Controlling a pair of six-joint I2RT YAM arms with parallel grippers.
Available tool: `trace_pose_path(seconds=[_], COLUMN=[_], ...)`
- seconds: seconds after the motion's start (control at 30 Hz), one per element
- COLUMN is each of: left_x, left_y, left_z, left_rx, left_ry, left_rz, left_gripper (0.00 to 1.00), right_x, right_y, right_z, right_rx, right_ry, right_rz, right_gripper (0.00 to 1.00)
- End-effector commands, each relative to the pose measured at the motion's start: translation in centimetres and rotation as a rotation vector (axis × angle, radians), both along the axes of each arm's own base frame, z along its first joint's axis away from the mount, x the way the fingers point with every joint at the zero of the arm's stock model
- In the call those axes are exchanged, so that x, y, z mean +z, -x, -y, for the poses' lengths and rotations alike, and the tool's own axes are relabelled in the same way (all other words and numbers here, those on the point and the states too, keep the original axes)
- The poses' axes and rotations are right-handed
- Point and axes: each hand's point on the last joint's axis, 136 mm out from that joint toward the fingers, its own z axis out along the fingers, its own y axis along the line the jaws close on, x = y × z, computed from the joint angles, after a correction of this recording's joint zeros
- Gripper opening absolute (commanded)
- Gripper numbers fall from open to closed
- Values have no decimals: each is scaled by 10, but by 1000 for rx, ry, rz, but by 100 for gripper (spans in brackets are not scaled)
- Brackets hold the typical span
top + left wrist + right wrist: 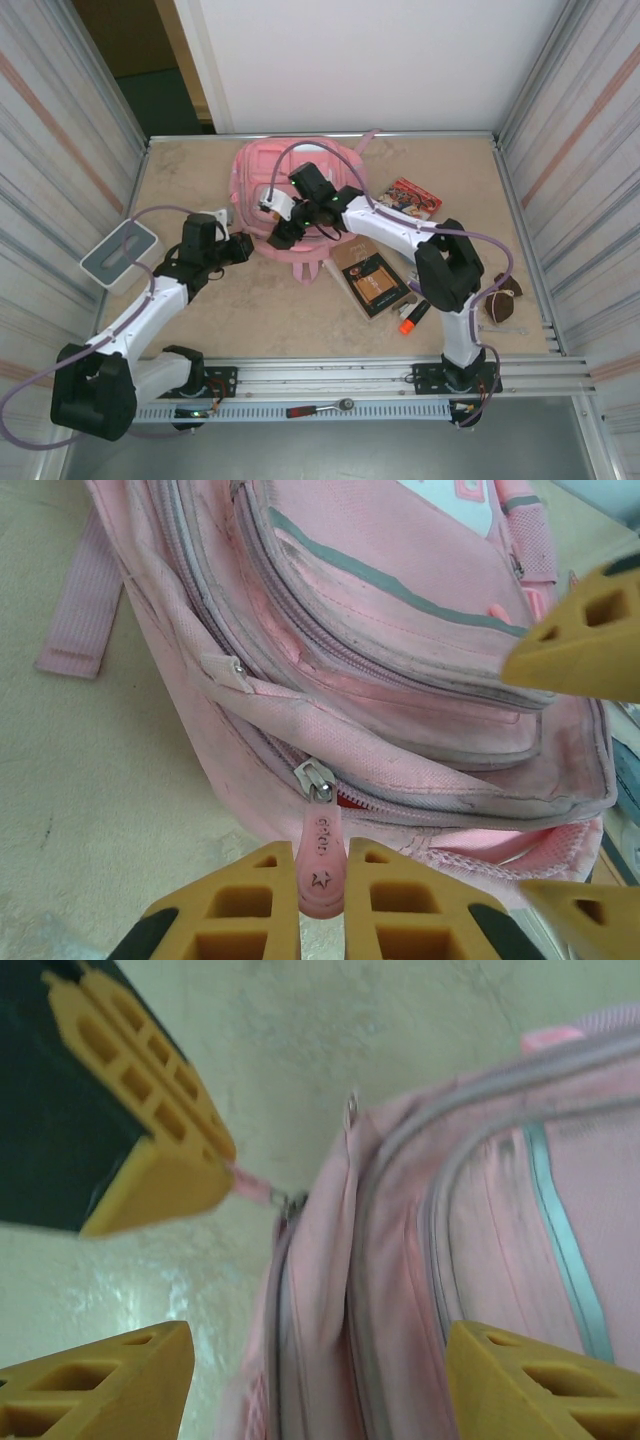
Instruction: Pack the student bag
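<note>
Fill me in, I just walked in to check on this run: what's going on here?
Two robot arms are working on the pink backpack lying on the table. The left gripper is shut on the pink zipper pull at the bag's edge. The right gripper hangs open over that same side, gripping nothing. A brown book, a red booklet and a marker lie beside the bag, not yet packed.
</note>
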Motion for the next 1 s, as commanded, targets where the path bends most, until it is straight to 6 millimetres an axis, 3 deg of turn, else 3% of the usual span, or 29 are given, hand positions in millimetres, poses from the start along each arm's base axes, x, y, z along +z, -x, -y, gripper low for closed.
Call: trace_pose_path(seconds=[0.0, 0.1, 0.23, 0.33, 0.43, 0.47, 0.57, 0.73, 0.97], left_x=[37, 39, 40, 44, 50, 52, 61, 58, 35], left_y=[-4, -2, -3, -3, -5, -5, -6, -5, -14], left_z=[6, 3, -5, -14, -25, -28, -28, -18, -40], left_rx=[-14, 1, 41, 88, 140, 152, 147, 90, 185], left_ry=[45, 35, 12, -6, -30, -33, -36, -22, -42], left_rz=[88, 94, 97, 106, 119, 126, 137, 108, 79], left_gripper=[0, 0, 0, 0, 0, 0, 0, 0, 0], right_x=[-20, -27, -17, -6, -1, 10, 18, 32, 35], right_y=[-2, -5, -8, -9, -13, -18, -24, -23, -12], right_z=[-9, -11, -15, -22, -29, -33, -30, 4, 58], right_rx=[19, 13, 34, 73, 101, 108, 130, 165, 172], right_ry=[19, 28, 16, -11, -15, -31, -11, 46, 64], right_rz=[-30, -26, -4, -6, -3, 19, 42, 50, 64], right_gripper=[63, 41, 13, 2, 0, 0, 0, 0, 0])
